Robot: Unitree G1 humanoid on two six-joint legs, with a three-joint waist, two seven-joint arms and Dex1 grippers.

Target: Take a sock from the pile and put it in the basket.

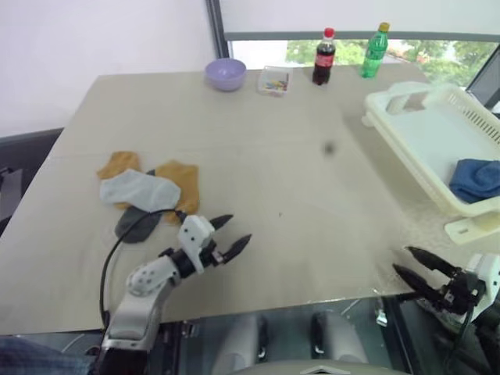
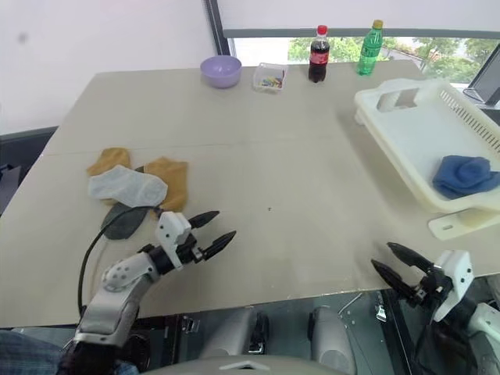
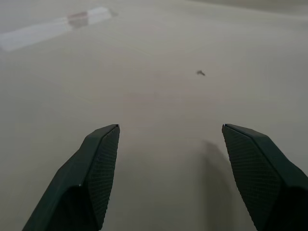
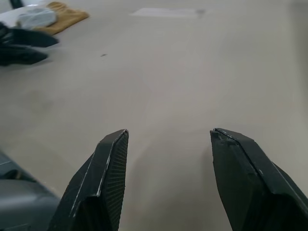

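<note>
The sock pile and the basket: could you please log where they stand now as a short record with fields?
pile: light grey sock on top of mustard-orange socks, a dark sock at the near edge
basket: on the table's right side, blue sock inside
left gripper: open, empty, just near of the pile
right gripper: open, empty, at the near table edge

white arms, black-fingered left hand (image 1: 233,233), black cable

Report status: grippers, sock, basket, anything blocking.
Left gripper open, empty, beside pile. Right gripper open, empty, at table's near edge. Blue sock lies in basket. Nothing in the way.
</note>
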